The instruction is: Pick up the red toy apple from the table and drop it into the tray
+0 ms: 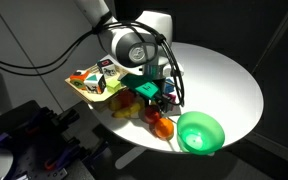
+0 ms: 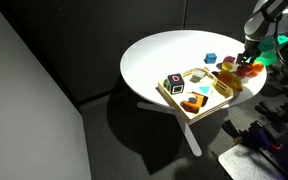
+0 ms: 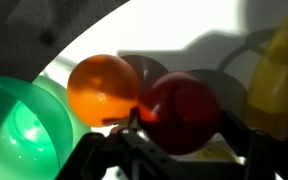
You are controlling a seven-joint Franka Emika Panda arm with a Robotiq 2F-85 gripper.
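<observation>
In the wrist view the dark-red toy apple [image 3: 179, 110] sits between my gripper's [image 3: 181, 128] two black fingers, which press on both its sides. The gripper is shut on it, low over the white table. An orange round fruit [image 3: 102, 88] touches the apple on its left. In both exterior views the gripper [image 1: 156, 100] [image 2: 247, 62] hangs over the cluster of fruit beside the tan tray [image 1: 76, 84] [image 2: 174, 100]. The tray holds several small toys. I cannot tell whether the apple is off the table.
A round green bowl [image 1: 200, 132] [image 3: 19, 130] stands just past the orange fruit [image 1: 165, 128]. A yellow banana [image 3: 279, 70] lies close on the apple's other side. A blue block [image 2: 211, 58] lies on the round white table [image 1: 224, 75]. Dark equipment stands beyond the table's edge.
</observation>
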